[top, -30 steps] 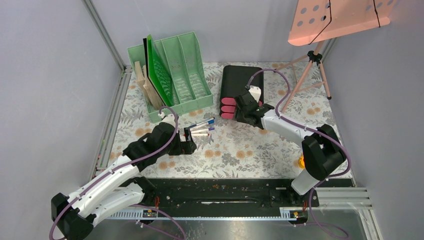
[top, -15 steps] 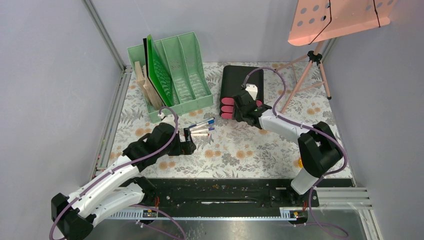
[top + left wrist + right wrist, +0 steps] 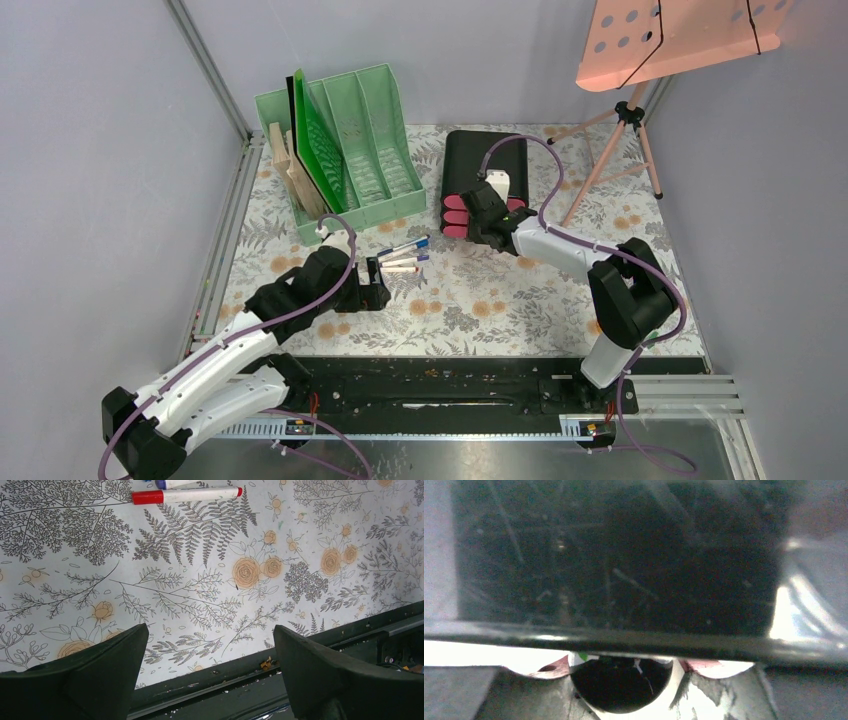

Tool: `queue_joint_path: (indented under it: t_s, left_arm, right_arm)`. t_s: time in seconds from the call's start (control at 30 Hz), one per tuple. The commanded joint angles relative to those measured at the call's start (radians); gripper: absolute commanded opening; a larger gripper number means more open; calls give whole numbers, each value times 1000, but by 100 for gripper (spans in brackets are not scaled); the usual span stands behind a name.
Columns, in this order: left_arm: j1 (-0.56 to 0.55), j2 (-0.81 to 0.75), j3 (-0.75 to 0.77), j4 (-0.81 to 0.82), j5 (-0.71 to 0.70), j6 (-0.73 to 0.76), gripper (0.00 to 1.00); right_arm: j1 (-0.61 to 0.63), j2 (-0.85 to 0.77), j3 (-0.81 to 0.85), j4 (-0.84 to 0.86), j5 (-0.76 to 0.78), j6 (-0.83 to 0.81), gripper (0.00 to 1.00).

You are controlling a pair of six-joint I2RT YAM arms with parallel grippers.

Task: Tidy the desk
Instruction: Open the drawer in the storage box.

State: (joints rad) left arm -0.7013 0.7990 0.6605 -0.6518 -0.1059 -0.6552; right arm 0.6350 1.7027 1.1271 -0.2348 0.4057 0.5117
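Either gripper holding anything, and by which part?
Left gripper: open, nothing held. Right gripper sits at the drawer box, by its pink fronts; grip cannot be told.

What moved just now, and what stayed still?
The right gripper turned slightly in place at the pink fronts of the black drawer box. The left gripper stayed open and still; the markers and green file rack did not move.
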Motion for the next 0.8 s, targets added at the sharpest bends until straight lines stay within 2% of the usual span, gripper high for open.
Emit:
queue_joint_path:
  t_s: [0.0, 0.1, 0.23, 0.6, 0.7, 0.77]
  left_arm:
    - [3, -6, 22, 16, -23, 14, 99]
    - [2, -4, 22, 17, -22, 14, 99]
    - [2, 4, 24, 18, -21, 17, 99]
    - [2, 36, 30, 30, -12, 26, 99]
    - [3, 42, 30, 32, -9, 26, 99]
    - [3, 45, 30, 32, -8, 26, 99]
  right_arm:
    - [-3, -10, 59, 8, 79, -21, 49]
    - [-3, -14, 62, 9, 80, -29, 61]
    - [-4, -18, 65, 10, 87, -32, 66]
    - [-3, 19, 114, -13, 112, -35, 56]
    - [-3, 33, 121, -16, 111, -38, 48]
    - [-4, 44, 128, -25, 110, -37, 46]
